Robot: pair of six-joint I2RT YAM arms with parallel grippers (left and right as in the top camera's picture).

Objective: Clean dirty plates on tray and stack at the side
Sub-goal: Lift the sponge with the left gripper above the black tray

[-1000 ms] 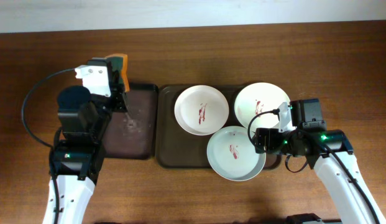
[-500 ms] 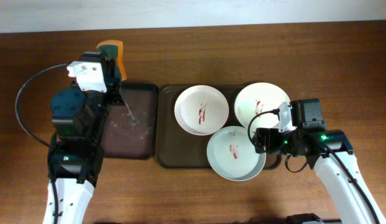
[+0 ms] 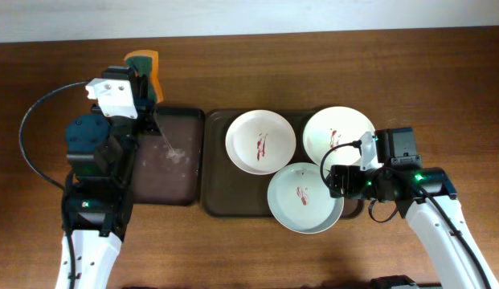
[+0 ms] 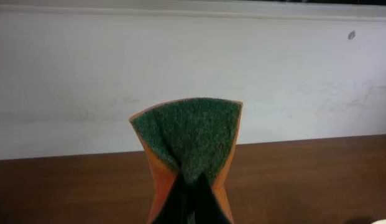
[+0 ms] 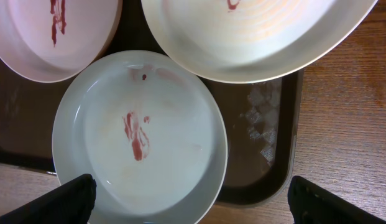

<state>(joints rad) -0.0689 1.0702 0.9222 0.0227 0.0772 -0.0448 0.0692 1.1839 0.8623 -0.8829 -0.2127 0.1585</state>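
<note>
Three white plates with red smears lie on the large brown tray [image 3: 219,189]: one at back left [image 3: 260,141], one at back right [image 3: 339,133], one in front [image 3: 305,197], overlapping the tray's front rim. My right gripper [image 3: 336,181] is open and empty, low over the front plate's right edge. In the right wrist view the gripper [image 5: 193,208] straddles the front plate [image 5: 168,137], with the other two plates [image 5: 31,37] [image 5: 267,37] and tray [image 5: 267,168] beyond. My left gripper [image 3: 146,76] is shut on the green-and-orange sponge [image 3: 144,62], pinching its middle [image 4: 189,146].
The smaller dark tray [image 3: 165,160] lies left of the large tray, with pale wet streaks on it. The sponge is held beyond this tray's far edge, near the white wall [image 4: 193,56]. Bare wooden tabletop [image 3: 442,96] surrounds both trays.
My left gripper has carried the sponge away from the small tray toward the table's far edge, then held about still. The right arm and the plates have not moved.
</note>
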